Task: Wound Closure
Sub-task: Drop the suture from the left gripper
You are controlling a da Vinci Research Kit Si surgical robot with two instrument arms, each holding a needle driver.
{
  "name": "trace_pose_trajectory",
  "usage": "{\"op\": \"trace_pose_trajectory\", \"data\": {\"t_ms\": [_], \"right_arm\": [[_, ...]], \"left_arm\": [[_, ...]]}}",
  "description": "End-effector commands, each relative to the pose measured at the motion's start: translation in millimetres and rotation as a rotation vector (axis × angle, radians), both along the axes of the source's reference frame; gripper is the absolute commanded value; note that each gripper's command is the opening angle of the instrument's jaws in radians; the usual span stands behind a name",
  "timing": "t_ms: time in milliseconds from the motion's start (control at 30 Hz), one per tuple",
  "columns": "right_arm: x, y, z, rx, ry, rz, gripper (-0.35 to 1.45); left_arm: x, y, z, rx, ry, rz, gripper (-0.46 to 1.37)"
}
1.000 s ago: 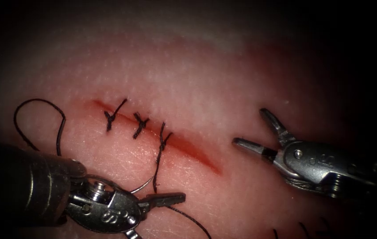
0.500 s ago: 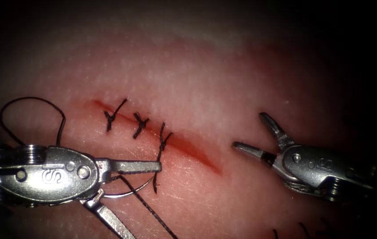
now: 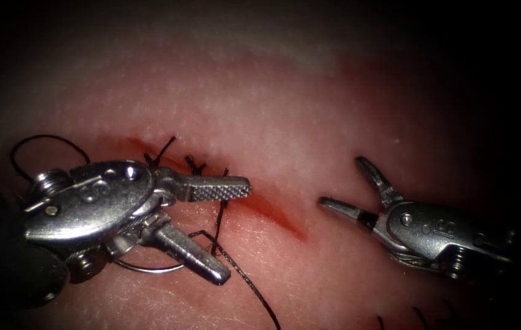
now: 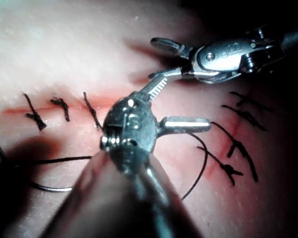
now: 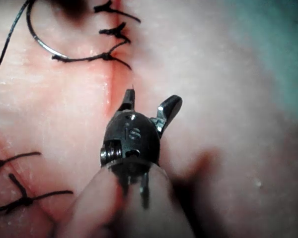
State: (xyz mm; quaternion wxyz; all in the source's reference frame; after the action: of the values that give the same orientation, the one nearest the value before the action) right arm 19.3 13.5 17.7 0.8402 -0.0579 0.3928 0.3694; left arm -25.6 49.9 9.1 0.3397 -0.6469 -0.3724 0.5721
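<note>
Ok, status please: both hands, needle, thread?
Left hand open, empty. Right hand open, empty. Needle on tissue, left of cut. Thread loose.

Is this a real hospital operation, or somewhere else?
Probably a practice bench, not a hospital. The tissue is a slab with a cut already partly stitched with thread. The left pincer and right pincer both stand open, holding nothing.

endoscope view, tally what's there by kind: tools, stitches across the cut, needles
tools: 2, left end effector and right end effector, both open, holding nothing
stitches: 3
needle: 1, lying on the tissue left of the cut
total: 6
</note>
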Motion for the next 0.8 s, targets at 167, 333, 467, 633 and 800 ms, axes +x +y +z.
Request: {"op": "trace_pose_trajectory", "data": {"t_ms": [167,333,467,633,800], "right_arm": [[0.1,0.0,0.1,0.001,0.003,-0.002,1.15],[0.2,-0.1,0.1,0.005,-0.001,-0.004,1.16],[0.1,-0.2,0.2,0.007,-0.002,-0.008,1.16],[0.1,-0.3,0.3,0.007,-0.002,-0.008,1.16],[0.2,-0.1,0.5,0.007,-0.003,-0.007,1.15]], "left_arm": [[-1.3,0.8,0.6,-0.099,0.132,-0.120,0.91],[-2.3,2.3,1.4,-0.253,0.333,-0.154,0.81],[-2.0,3.0,2.0,-0.361,0.507,-0.129,0.70],[0.0,1.0,3.3,-0.467,0.672,-0.045,0.47],[2.9,-2.9,5.5,-0.533,0.821,0.034,0.42]]}}
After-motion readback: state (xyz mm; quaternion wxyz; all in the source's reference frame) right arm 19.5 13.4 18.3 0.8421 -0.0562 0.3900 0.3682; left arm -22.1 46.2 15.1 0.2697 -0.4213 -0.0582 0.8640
